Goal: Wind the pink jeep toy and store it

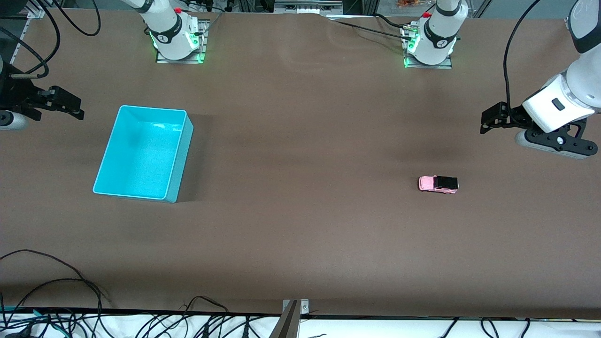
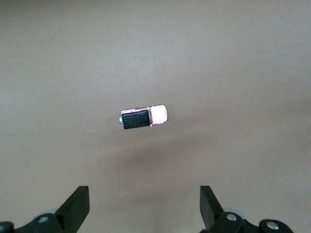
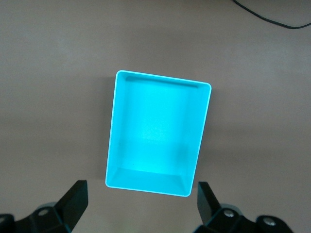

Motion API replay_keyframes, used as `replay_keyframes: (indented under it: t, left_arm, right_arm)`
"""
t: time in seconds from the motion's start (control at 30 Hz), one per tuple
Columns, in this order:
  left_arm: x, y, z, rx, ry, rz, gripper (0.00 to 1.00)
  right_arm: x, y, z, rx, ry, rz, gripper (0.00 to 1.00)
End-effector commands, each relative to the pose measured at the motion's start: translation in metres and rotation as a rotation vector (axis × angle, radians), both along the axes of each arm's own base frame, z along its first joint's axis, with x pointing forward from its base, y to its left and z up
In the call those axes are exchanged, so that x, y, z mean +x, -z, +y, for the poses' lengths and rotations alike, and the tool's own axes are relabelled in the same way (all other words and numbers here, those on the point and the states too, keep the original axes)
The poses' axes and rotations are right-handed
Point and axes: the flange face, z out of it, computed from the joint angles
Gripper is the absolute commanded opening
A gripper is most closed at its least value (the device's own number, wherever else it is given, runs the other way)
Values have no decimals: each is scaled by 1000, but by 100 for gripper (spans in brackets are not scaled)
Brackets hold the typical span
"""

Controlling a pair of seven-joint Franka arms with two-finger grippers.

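Brown and matte, the table (image 1: 300, 225) stretches under both arms, and the turquoise bin (image 1: 181, 155) on it serves as the landmark for everything else. The bin is an open rectangular tub standing upright toward the right arm's end of the table, its inside bare in the right wrist view (image 3: 112, 141).

The right gripper (image 1: 70, 107) hangs in the air just off the bin, at the very edge of the table on the right arm's end — higher than the bin's rim and not touching it. Its two black fingers (image 3: 75, 196) stand wide apart in its own wrist view, with nothing between them and the bin showing in the gap.

The left gripper (image 1: 488, 123) hangs well apart from the bin, over bare table at the left arm's end. Its fingers (image 2: 77, 201) are likewise spread wide and hold nothing (the toy shows between them, but down on the table).

The pink jeep toy (image 1: 438, 184) is the smallest thing here — a boxy car with a light pink nose and a black roof and rear. It rests on its wheels on the table, well apart from the bin toward the left arm's end and slightly nearer to the front camera than the bin's middle, its pink end turned toward the bin (image 2: 144, 117).
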Motion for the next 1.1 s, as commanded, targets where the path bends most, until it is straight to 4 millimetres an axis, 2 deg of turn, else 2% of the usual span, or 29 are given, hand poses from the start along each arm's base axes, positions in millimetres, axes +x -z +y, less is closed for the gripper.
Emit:
replay_keyframes:
  t: [0.0,1.07]
  left_arm:
    - [4,-5,4,25,20,1,100]
    - [4,-5,5,25,19,2,100]
  right_arm:
    - [-2,-4,1,18,-6,-2,100]
    - [-1,-5,1,20,4,-9,100]
